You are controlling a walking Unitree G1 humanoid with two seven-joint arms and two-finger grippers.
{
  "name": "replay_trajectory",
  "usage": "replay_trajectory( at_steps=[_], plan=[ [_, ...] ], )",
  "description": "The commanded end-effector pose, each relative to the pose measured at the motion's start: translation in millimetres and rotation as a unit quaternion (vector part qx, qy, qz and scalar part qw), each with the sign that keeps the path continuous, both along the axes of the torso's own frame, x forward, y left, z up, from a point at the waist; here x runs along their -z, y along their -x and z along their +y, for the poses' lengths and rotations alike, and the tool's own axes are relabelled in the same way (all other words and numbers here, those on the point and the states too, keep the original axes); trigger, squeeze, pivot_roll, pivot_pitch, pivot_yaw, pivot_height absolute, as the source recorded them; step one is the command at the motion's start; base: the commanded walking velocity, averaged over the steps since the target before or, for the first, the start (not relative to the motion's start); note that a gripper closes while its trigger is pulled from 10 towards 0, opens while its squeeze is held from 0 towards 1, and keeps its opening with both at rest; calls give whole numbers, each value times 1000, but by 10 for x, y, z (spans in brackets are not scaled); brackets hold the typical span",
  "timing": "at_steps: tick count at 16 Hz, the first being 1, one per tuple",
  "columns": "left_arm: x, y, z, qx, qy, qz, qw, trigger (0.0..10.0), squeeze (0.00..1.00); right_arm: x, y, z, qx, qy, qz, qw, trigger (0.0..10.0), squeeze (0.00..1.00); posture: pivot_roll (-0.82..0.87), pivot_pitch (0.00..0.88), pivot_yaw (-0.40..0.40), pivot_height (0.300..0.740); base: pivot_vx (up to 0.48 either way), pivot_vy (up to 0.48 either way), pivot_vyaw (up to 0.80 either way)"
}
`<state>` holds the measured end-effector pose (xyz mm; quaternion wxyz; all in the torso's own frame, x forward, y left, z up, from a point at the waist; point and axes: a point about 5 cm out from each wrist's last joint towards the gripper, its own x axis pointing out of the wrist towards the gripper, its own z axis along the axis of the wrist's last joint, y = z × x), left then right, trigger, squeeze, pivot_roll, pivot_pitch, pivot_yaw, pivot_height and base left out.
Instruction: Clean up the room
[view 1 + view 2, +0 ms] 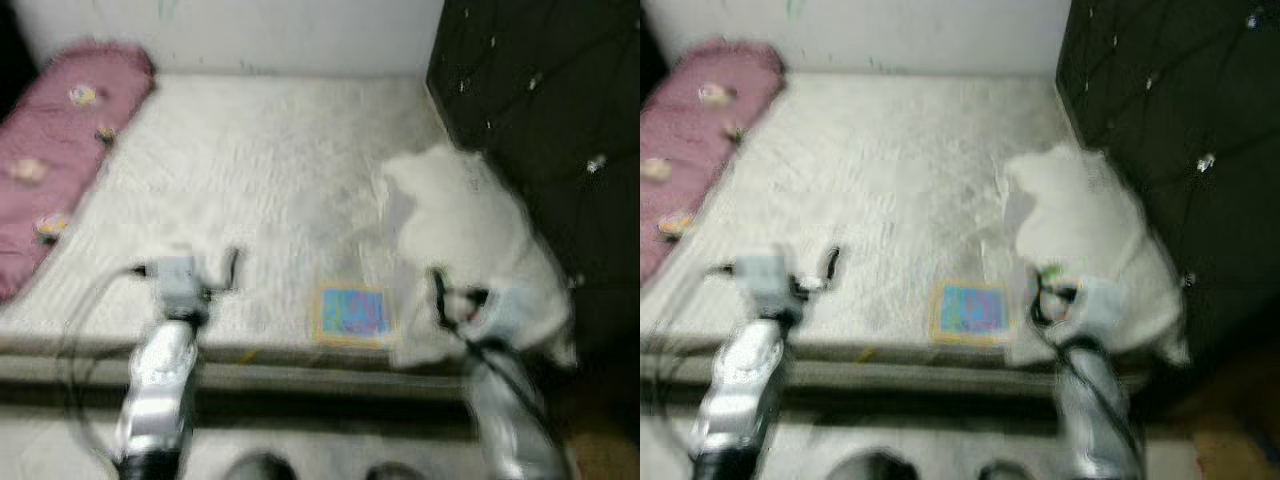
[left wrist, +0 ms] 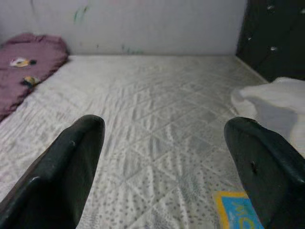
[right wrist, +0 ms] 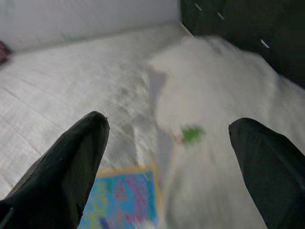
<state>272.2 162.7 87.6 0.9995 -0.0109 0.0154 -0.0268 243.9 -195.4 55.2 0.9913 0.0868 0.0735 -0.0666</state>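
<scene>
You are at the approach step: the robot stands at the edge of the bed [image 1: 250,160] and both arms reach out over the mattress, but nothing is picked up yet. The head views are blurred, so small details are not sure.

The left end effector [image 2: 164,171] hovers high over bare quilted mattress, its two black fingers spread wide and empty. The right end effector [image 3: 169,167] is also spread wide and holds nothing; it hangs over the near edge of the white pillow [image 1: 470,240], with the book just beside it.

The things to tidy, counted: one white pillow, lying on the right side of the bed, next to the dark headboard [image 1: 540,90]; one small colourful book [image 1: 353,314], flat near the front edge of the mattress, touching or almost touching the white pillow; one small green thing [image 3: 192,134] on the white pillow, too blurred to name. One pink pillow [image 1: 60,150] with colourful marks lies along the left side and looks already in place.

I judge the next move belongs to the right arm, because it is nearest. You should lower it to the white pillow or the book and press the fingers together on one only. The book lies flat, so the fingers need an edge to catch; the pillow is soft and easier to pinch. Wait until the view is steady before you go down.
</scene>
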Motion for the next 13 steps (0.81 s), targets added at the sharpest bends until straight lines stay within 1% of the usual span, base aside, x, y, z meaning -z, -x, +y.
replay_trajectory(
  at_steps=[1,2,5,6,13],
  plan=[
    [-9,-15,91,-13,-9,0,1000,10000,0,-7,-5,66,-8,-5,-4,1000,10000,0,-36,40,27,740,0,480,0],
    [-12,-19,67,-5,-7,-2,1000,10000,0,5,2,59,-7,-4,-3,1000,10000,0,-40,41,30,740,0,439,0],
    [-22,-2,-11,28,10,-7,1000,10000,0,2,-15,18,-1,-1,-4,1000,10000,0,-47,41,36,740,0,0,0],
    [-29,-1,-21,31,12,-10,999,10000,0,1,-19,14,-1,-1,-5,1000,10000,0,-47,39,36,740,0,0,0],
    [-40,10,-35,44,19,-14,999,10000,0,-1,-36,38,-4,-2,-8,1000,10000,0,-43,38,34,740,318,0,0]
  ],
)
